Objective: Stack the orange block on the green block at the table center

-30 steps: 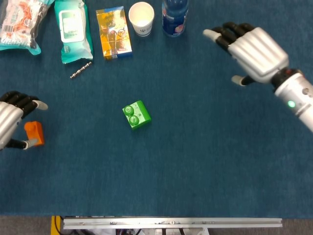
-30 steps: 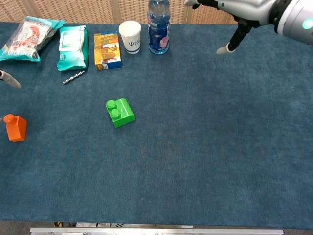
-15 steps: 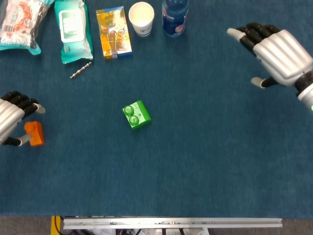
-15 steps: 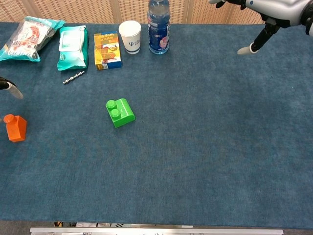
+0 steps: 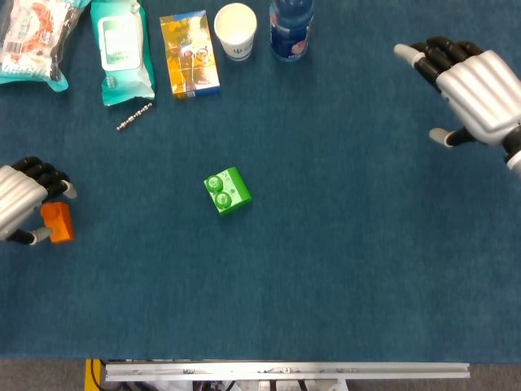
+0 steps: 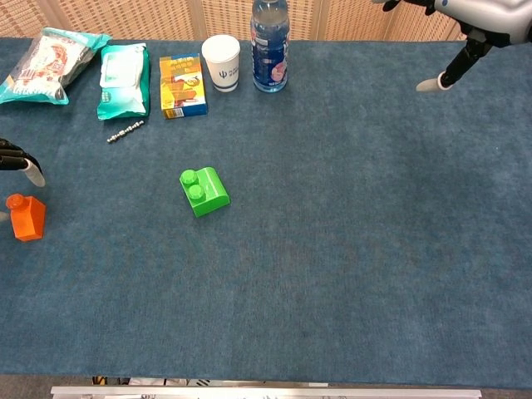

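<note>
Nearest the camera, at the left edge of the frame, the left hand (image 5: 23,208) has drawn closer around the small orange plastic block (image 5: 57,221) over the last second. Its dark fingers (image 5: 49,173) are still beyond the block's far side and its thumb lies against the near side. Whether the block is actually clamped cannot be told; in the chest view it stands upright on the blue carpeted surface (image 5: 342,269). The grasp therefore appears to be forming, with the lift not yet begun.

At the centre of the frame, the green studded plastic block (image 5: 226,191) lies unmoved, well apart from the orange one.

At the upper right, the right hand (image 5: 470,90) has withdrawn toward the frame edge, fingers spread and holding nothing, leaving the centre free.

Along the top edge, left to right:
- one red-and-teal snack bag (image 5: 32,37)
- one teal wet-wipe pack (image 5: 120,49)
- one short metal chain (image 5: 134,116), just below the wipe pack
- one yellow carton (image 5: 189,54)
- one white paper cup (image 5: 235,30)
- one blue plastic bottle (image 5: 291,28)

Blocks: two. Hands: two.
</note>
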`<action>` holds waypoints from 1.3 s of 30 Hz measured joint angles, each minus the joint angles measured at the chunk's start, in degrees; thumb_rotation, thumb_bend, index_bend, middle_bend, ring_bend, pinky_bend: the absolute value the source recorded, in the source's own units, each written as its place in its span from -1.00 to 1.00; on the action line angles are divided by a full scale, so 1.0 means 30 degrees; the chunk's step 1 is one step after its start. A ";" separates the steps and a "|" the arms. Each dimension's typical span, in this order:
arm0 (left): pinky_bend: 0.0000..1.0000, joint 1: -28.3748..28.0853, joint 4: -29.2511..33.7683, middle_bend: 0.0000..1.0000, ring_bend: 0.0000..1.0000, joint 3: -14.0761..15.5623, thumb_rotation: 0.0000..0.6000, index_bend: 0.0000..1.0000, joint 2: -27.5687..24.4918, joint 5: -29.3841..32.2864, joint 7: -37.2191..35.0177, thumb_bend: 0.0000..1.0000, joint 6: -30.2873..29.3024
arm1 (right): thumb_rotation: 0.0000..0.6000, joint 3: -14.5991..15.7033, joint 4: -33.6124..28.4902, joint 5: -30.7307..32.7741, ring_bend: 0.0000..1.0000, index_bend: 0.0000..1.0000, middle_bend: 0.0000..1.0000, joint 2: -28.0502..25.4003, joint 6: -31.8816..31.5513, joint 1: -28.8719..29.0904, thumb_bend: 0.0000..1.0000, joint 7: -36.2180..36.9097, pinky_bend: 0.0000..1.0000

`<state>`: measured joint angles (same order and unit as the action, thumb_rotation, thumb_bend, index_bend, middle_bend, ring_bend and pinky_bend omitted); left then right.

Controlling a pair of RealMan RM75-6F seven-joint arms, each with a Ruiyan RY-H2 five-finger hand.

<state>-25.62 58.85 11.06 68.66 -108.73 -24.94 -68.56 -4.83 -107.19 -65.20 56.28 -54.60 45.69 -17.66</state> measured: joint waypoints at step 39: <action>-0.73 -0.0560 0.0932 -0.62 -0.76 0.1448 1.00 -0.32 -0.0383 0.2066 0.1334 -0.54 0.2751 | 1.00 -0.0789 -0.0431 -0.0712 -0.77 -1.00 -0.64 -0.0180 0.0147 -0.1077 -0.78 0.0182 -0.53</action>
<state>-27.30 61.65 15.40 67.51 -102.53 -20.93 -60.31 -7.20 -108.49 -67.34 55.74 -54.16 42.46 -17.11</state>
